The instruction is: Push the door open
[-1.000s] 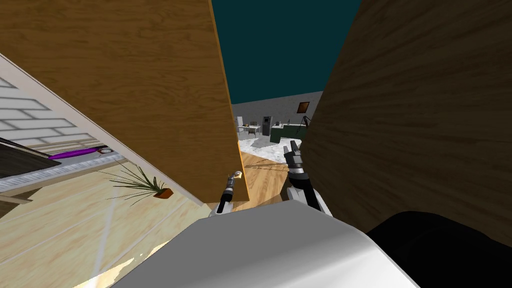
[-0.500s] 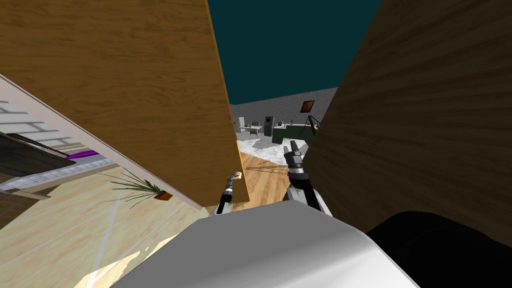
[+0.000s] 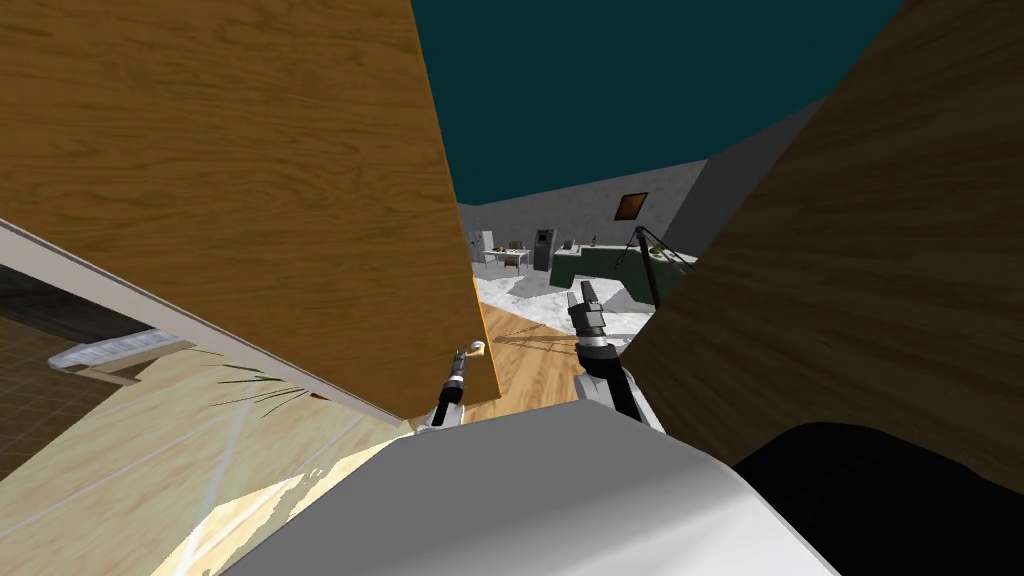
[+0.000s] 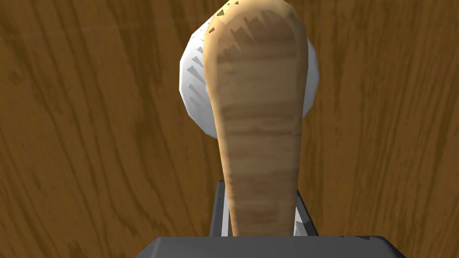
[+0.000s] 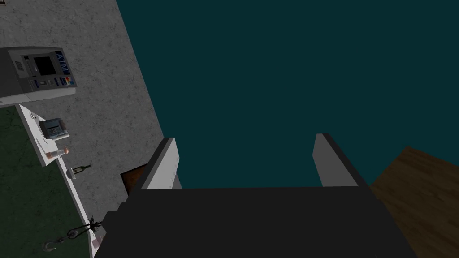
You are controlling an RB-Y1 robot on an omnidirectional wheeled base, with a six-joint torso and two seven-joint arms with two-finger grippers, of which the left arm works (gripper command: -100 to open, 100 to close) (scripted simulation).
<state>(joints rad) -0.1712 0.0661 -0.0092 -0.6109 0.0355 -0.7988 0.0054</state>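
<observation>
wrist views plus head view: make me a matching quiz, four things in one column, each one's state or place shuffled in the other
1. left hand
2. right hand
3. brown wood-grain door
4. grey ATM machine

A. by the far grey wall
B. fingers apart, nothing between them
C. ajar, a gap beside its free edge
D. shut on the tan wooden lever handle

Pairs: 1-D, 2-B, 3-C, 4-A

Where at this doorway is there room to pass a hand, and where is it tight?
Free: the gap between the free edge of the door and the wooden panel opposite, over bare wood floor; the open right gripper stands in it. Tight: at the lever handle, which the left gripper grips, close to the door.
</observation>
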